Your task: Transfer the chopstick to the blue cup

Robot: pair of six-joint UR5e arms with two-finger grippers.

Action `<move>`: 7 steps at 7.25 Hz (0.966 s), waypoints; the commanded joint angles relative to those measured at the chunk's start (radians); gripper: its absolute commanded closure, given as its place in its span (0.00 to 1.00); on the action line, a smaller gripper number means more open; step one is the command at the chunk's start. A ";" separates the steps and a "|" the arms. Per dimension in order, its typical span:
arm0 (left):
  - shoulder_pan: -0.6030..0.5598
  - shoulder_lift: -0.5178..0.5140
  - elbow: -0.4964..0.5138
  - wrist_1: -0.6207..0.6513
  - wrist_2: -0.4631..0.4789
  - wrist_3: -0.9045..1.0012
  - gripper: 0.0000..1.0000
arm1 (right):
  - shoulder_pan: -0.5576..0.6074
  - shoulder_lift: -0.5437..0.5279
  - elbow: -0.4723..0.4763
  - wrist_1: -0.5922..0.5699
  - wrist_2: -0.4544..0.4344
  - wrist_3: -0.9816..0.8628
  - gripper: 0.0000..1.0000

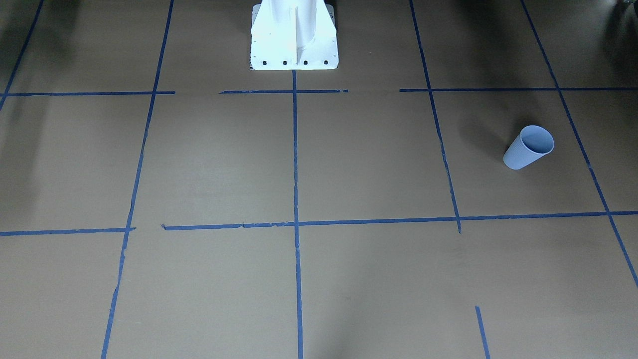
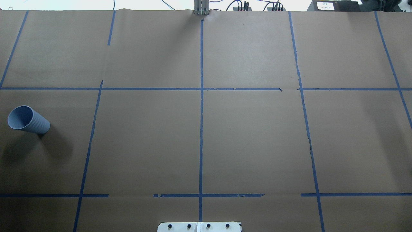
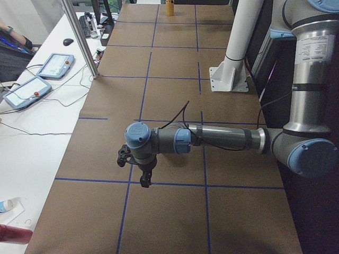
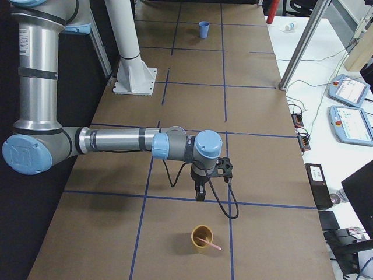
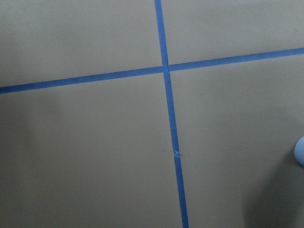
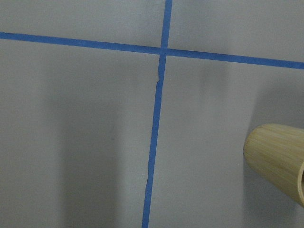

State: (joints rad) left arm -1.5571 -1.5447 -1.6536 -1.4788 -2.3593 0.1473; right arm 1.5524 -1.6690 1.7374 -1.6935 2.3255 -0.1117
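Note:
The blue cup [image 1: 529,147] stands upright on the brown table on my left side, also seen in the overhead view [image 2: 28,120], far off in the right side view [image 4: 203,29] and as a sliver in the left wrist view [image 5: 300,151]. The chopstick [image 4: 213,245], thin and pale pink, leans in a tan wooden cup [image 4: 202,239] at my right end of the table. The right gripper [image 4: 200,192] hangs just behind that cup, pointing down. The left gripper [image 3: 144,180] hangs well above the table. Both grippers are open.
The tan cup [image 6: 278,159] fills the right wrist view's right edge. The white pedestal base [image 1: 294,45] sits at the robot's side. Blue tape lines grid the table. Teach pendants [image 3: 37,79] and cables lie on the white bench; a person's arm [image 3: 10,33] shows there.

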 commanded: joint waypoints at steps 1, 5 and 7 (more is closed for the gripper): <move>0.002 0.000 0.000 -0.002 0.000 0.000 0.00 | 0.000 0.000 0.001 0.000 0.000 0.000 0.00; 0.006 -0.026 -0.014 -0.052 0.002 -0.009 0.00 | -0.003 0.006 -0.001 0.000 0.000 0.001 0.00; 0.014 -0.084 0.046 -0.217 -0.006 -0.012 0.00 | -0.006 0.008 0.001 0.000 0.000 0.000 0.00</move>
State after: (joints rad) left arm -1.5486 -1.5867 -1.6483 -1.6034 -2.3594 0.1382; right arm 1.5475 -1.6622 1.7366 -1.6935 2.3255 -0.1109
